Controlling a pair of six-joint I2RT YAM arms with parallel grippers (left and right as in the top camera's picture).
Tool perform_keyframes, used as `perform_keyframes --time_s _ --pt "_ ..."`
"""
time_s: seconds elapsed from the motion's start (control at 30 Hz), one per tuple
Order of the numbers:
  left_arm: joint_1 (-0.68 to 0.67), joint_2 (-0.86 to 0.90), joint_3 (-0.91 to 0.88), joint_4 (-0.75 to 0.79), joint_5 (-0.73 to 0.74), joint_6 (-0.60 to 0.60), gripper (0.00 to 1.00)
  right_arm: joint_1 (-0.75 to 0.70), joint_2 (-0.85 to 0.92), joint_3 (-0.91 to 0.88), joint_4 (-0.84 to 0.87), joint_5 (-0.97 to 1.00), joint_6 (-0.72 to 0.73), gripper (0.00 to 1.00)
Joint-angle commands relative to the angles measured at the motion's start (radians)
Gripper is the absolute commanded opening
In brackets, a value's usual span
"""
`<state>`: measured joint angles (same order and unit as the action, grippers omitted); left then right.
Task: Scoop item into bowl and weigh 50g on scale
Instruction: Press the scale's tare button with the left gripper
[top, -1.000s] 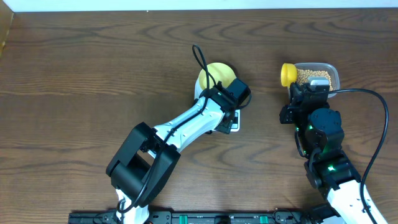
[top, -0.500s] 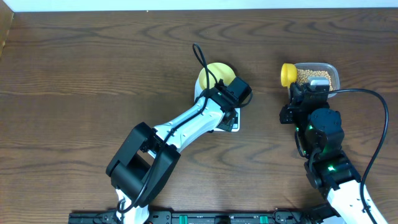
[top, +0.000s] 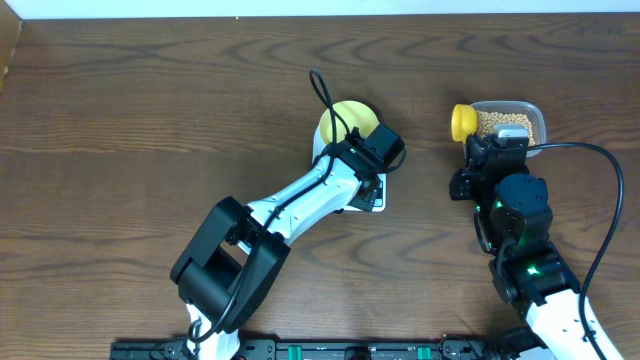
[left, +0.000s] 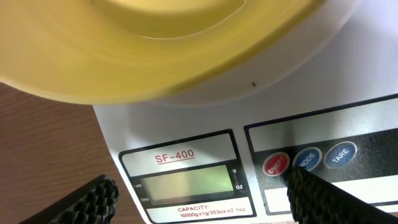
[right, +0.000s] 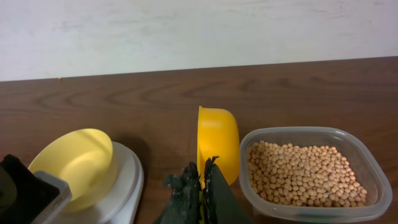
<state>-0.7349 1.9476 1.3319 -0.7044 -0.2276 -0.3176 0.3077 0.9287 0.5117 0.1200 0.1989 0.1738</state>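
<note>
The beans (right: 305, 174) all lie in the clear tub (right: 373, 186), just to the right of the right gripper (right: 200, 180); none shows in the pale bowl (left: 155, 50). The bowl already stands on the scale (left: 205, 106), directly ahead of the left gripper (left: 208, 199), and it leaves the front panel clear.

The left gripper has its jaws wide apart and holds nothing. Its right finger (left: 323, 196) hangs just beside the red button (left: 276, 164). The display (left: 185, 185), between the two fingers, looks blank, so I judge the step in hand is to switch the scale on.

To do it well, only this one finger should press, straight down on the red button. It should not touch the neighbouring buttons or nudge the bowl, and the display should read zero before any scooping.

The right gripper is closed together on the yellow scoop (right: 217, 140), which is held on edge in the air near the tub.
</note>
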Motion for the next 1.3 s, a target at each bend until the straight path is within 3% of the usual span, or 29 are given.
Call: perform_keyframes --time_s 0.0,1.27 --pt "0.005 0.005 -0.006 0.0 -0.032 -0.014 0.89 -0.001 0.001 0.016 -0.001 0.004 -0.014 0.01" --pt "0.005 0.005 -0.006 0.01 -0.051 -0.014 0.89 -0.001 0.001 0.016 -0.001 0.004 -0.014 0.01"
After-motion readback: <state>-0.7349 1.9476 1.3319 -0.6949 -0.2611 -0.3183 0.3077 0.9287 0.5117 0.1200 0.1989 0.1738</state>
